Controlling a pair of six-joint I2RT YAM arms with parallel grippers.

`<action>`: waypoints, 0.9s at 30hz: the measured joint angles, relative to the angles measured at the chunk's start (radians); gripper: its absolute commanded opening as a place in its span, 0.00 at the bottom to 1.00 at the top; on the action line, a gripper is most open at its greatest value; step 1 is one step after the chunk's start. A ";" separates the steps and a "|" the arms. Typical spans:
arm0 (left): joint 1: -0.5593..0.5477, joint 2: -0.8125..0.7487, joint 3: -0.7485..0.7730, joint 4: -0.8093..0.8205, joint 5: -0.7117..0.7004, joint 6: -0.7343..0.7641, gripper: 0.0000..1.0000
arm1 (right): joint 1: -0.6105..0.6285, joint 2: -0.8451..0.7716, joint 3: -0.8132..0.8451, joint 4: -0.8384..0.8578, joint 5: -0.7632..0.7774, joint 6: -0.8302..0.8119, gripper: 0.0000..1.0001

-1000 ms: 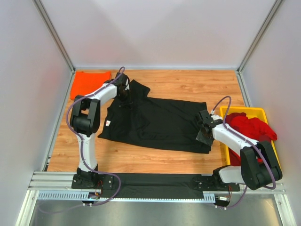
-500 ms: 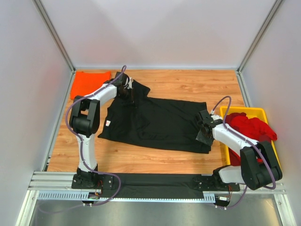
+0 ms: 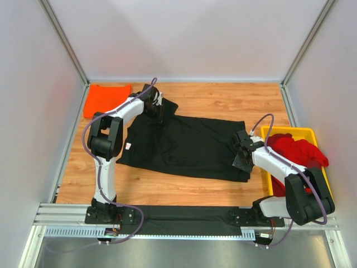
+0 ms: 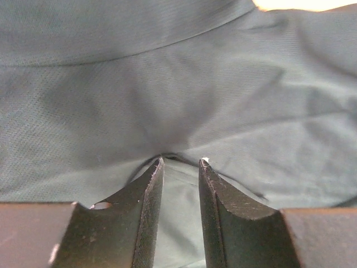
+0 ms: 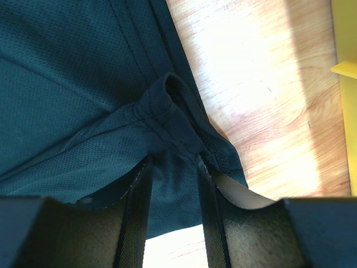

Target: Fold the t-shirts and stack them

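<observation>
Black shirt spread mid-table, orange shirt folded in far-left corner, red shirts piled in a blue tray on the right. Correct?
The tray is yellow, not blue; the top external view shows it. The rest holds: black shirt spread mid-table, orange shirt folded in the far-left corner, red shirts piled in the tray on the right.

The black t-shirt runs past every edge of the left wrist view, and the right wrist view's right edge cuts the yellow tray to a strip.
</observation>
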State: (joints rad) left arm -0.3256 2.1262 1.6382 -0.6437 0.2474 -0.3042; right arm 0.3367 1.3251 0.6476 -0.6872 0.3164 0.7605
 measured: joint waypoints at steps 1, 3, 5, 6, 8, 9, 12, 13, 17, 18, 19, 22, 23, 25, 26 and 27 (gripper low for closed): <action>-0.001 0.010 0.006 -0.011 -0.010 0.000 0.37 | 0.000 0.000 0.000 0.000 0.000 0.000 0.38; -0.004 0.033 0.022 -0.030 -0.029 0.000 0.36 | 0.000 0.000 0.000 0.000 0.000 -0.002 0.38; -0.007 0.045 0.034 -0.039 -0.041 0.000 0.35 | 0.000 0.000 0.000 0.000 0.000 -0.002 0.38; -0.009 0.046 0.041 -0.045 -0.050 -0.001 0.34 | 0.000 0.000 0.000 0.000 0.000 -0.002 0.38; -0.012 0.046 0.045 -0.049 -0.060 -0.001 0.31 | 0.000 -0.001 0.000 0.000 0.000 -0.002 0.38; -0.014 0.047 0.046 -0.053 -0.066 -0.001 0.27 | 0.000 -0.001 0.000 0.000 0.000 -0.002 0.38; -0.015 0.051 0.051 -0.064 -0.084 -0.004 0.10 | 0.000 -0.001 0.000 0.000 0.000 -0.002 0.38; -0.015 0.054 0.054 -0.068 -0.088 -0.004 0.05 | 0.000 -0.001 0.000 0.000 0.000 -0.002 0.38; -0.015 0.056 0.060 -0.074 -0.097 -0.004 0.00 | 0.000 -0.001 0.000 0.000 0.000 -0.002 0.38; -0.015 0.056 0.061 -0.077 -0.100 -0.004 0.00 | 0.000 -0.001 0.000 0.000 0.000 -0.002 0.38; -0.015 0.056 0.064 -0.081 -0.101 -0.005 0.00 | 0.000 -0.001 0.000 0.000 0.000 -0.002 0.38; -0.015 0.057 0.074 -0.090 -0.120 -0.010 0.00 | 0.000 -0.001 0.000 0.000 0.000 -0.002 0.38; -0.015 0.057 0.076 -0.093 -0.130 -0.013 0.00 | 0.000 -0.001 0.000 0.000 0.000 -0.002 0.38; -0.015 0.057 0.076 -0.094 -0.153 -0.024 0.00 | 0.000 -0.001 0.000 0.000 0.000 -0.002 0.38; -0.015 0.057 0.076 -0.094 -0.164 -0.031 0.00 | 0.000 -0.001 0.000 0.000 0.000 -0.002 0.38; -0.015 0.056 0.076 -0.094 -0.175 -0.035 0.00 | 0.000 -0.001 0.000 0.000 0.000 -0.002 0.38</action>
State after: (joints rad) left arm -0.3408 2.1826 1.7142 -0.7380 0.0719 -0.3397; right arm 0.3367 1.3239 0.6476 -0.6868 0.3161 0.7582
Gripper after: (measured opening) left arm 0.003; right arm 0.385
